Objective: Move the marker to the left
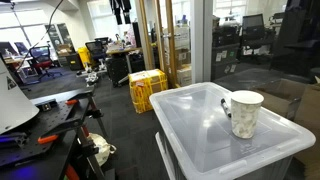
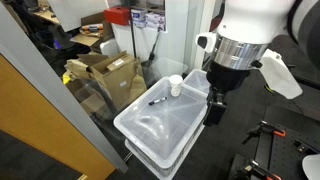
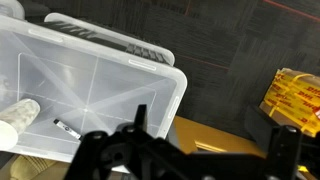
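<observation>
The marker (image 2: 157, 101) is a slim dark stick lying flat on the clear plastic bin lid (image 2: 165, 125), just beside the white cup (image 2: 176, 86). In the wrist view the marker (image 3: 67, 128) lies beside the cup (image 3: 18, 115) at the lower left. The cup (image 1: 245, 112) stands upright on the lid (image 1: 190, 120) in an exterior view, where I can make out the marker. My gripper (image 3: 215, 140) is open and empty. It hangs off the side of the bin (image 2: 213, 106), well apart from the marker.
A yellow box stands on the dark carpet, and it also shows in the wrist view (image 3: 295, 95). Cardboard boxes (image 2: 105, 70) sit behind a glass wall next to the bin. A cluttered workbench (image 1: 50, 140) is close by.
</observation>
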Robot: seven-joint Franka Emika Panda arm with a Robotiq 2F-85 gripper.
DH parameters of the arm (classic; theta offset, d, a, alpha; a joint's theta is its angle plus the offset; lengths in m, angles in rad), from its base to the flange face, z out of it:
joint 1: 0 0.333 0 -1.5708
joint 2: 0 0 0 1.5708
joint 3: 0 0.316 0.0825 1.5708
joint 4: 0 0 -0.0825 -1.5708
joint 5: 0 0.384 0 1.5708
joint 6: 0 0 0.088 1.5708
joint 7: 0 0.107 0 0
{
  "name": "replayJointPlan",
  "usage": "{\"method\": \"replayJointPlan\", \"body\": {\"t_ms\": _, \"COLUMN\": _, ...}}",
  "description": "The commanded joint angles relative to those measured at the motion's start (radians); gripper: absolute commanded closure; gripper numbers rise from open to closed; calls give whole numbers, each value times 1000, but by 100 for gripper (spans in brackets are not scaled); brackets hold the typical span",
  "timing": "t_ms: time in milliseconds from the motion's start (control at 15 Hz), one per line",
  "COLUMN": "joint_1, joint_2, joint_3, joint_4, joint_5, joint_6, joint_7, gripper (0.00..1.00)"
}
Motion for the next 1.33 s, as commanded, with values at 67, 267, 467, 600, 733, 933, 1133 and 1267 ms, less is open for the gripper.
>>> {"method": "replayJointPlan", "body": {"t_ms": 67, "joint_1": -8, "joint_2": 0, "joint_3": 7, "joint_4": 1, "joint_5": 3, "joint_6": -2, "joint_7": -2, "gripper": 0}}
{"method": "replayJointPlan", "body": {"t_ms": 267, "joint_1": -8, "joint_2": 0, "joint_3": 7, "joint_4": 1, "joint_5": 3, "joint_6": -2, "joint_7": -2, "gripper": 0}}
{"method": "replayJointPlan", "body": {"t_ms": 467, "joint_1": -9, "joint_2": 0, "joint_3": 8, "joint_4": 1, "joint_5": -5, "joint_6": 4, "joint_7": -6, "gripper": 0}}
{"method": "replayJointPlan", "body": {"t_ms": 600, "joint_1": -13, "joint_2": 6, "joint_3": 6, "joint_4": 3, "joint_5": -16, "joint_6": 20, "joint_7": -15, "gripper": 0}}
{"method": "replayJointPlan", "body": {"t_ms": 733, "joint_1": -19, "joint_2": 13, "joint_3": 4, "joint_4": 6, "joint_5": -39, "joint_6": 36, "joint_7": -30, "gripper": 0}}
{"method": "replayJointPlan", "body": {"t_ms": 933, "joint_1": -30, "joint_2": 34, "joint_3": -1, "joint_4": 17, "joint_5": -89, "joint_6": 55, "joint_7": -62, "gripper": 0}}
{"method": "replayJointPlan", "body": {"t_ms": 1133, "joint_1": -58, "joint_2": 68, "joint_3": 4, "joint_4": 29, "joint_5": -194, "joint_6": 62, "joint_7": -78, "gripper": 0}}
{"method": "replayJointPlan", "body": {"t_ms": 1267, "joint_1": -79, "joint_2": 97, "joint_3": 2, "joint_4": 35, "joint_5": -277, "joint_6": 83, "joint_7": -85, "gripper": 0}}
